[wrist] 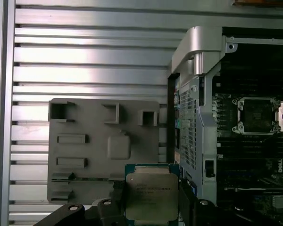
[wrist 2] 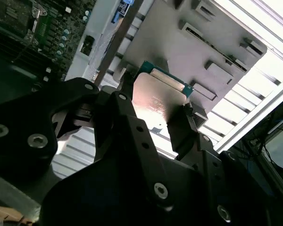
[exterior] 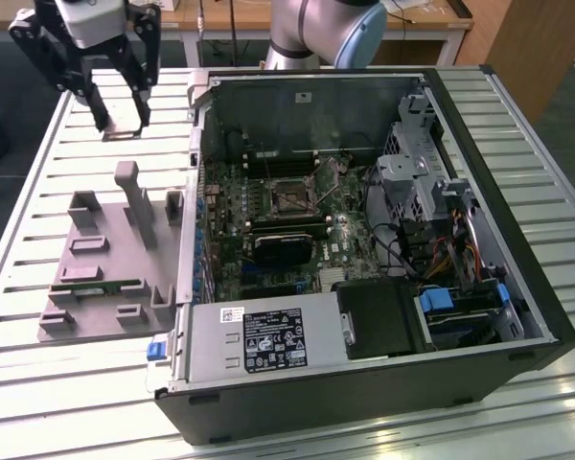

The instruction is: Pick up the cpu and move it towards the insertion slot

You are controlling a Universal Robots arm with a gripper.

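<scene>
My gripper hangs high over the slatted table at the exterior view's left, beyond the grey tray and outside the open computer case. It is shut on the cpu, a flat square chip with a silvery top and a thin rim, clamped edge to edge between two black fingers. The second wrist view shows the same chip from behind the fingers. The insertion slot, a shiny metal frame with a dark centre, lies on the motherboard inside the case, well away from the chip.
The case's metal side wall stands between the tray and the motherboard. A green memory stick lies on the tray. A black fan block sits just below the socket. The power supply and drive cage line the case.
</scene>
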